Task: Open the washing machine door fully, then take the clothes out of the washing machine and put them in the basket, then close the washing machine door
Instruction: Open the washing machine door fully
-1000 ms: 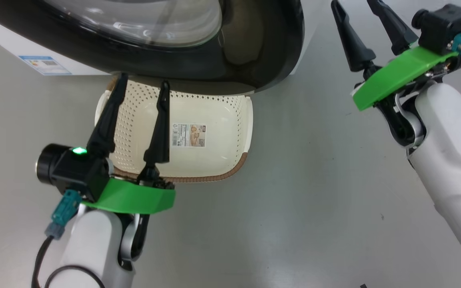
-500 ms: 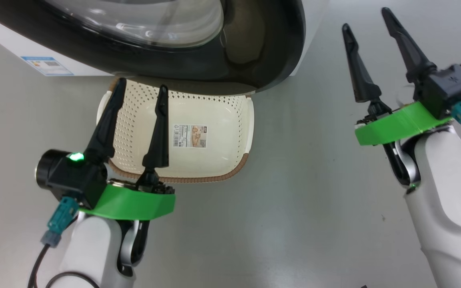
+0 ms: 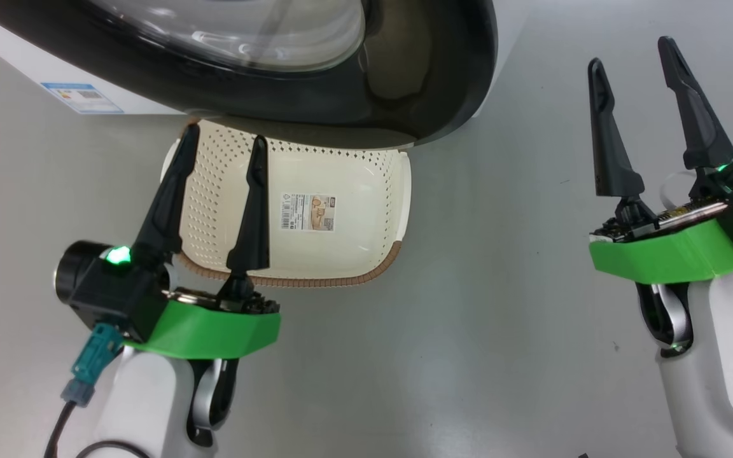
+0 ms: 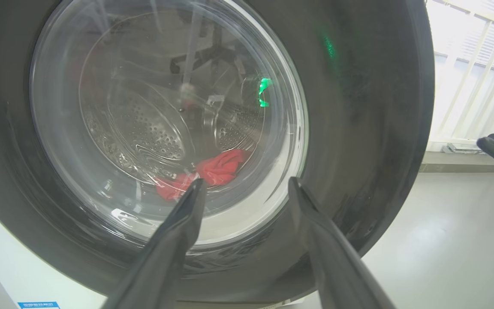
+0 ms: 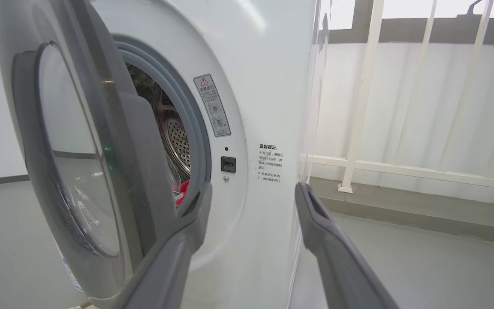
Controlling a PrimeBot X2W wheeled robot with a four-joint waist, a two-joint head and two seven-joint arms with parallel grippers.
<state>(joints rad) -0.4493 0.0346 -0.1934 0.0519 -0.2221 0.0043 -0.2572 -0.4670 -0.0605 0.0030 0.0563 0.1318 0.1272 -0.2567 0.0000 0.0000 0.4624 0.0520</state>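
The washing machine door (image 3: 462, 76), glossy black around its clear glass bowl, hangs partly open across the top of the head view. Below it, upper centre of the frame, the basket (image 3: 373, 191) sits on the grey floor (image 3: 468, 356), its far edge hidden under the door and a paper label (image 3: 309, 212) on its bottom. The left jaws stand wide apart and empty at lower left. Their dark fingers (image 3: 169, 191) lie across the basket's left side in the frame, with the tips up by the door's lower edge. The right jaws are likewise apart and empty at the right of the frame, fingers (image 3: 608, 146) over bare floor, well clear of the door.

In the left wrist view the clothes (image 4: 219, 167) show red through the glass, low in the steel drum (image 4: 152, 137). At the left of the right wrist view, the door stands ajar from the white washing machine (image 5: 264, 86), with a sliver of red low in the gap. A blue label sticker (image 3: 80, 97) marks the cabinet at the head view's upper left.
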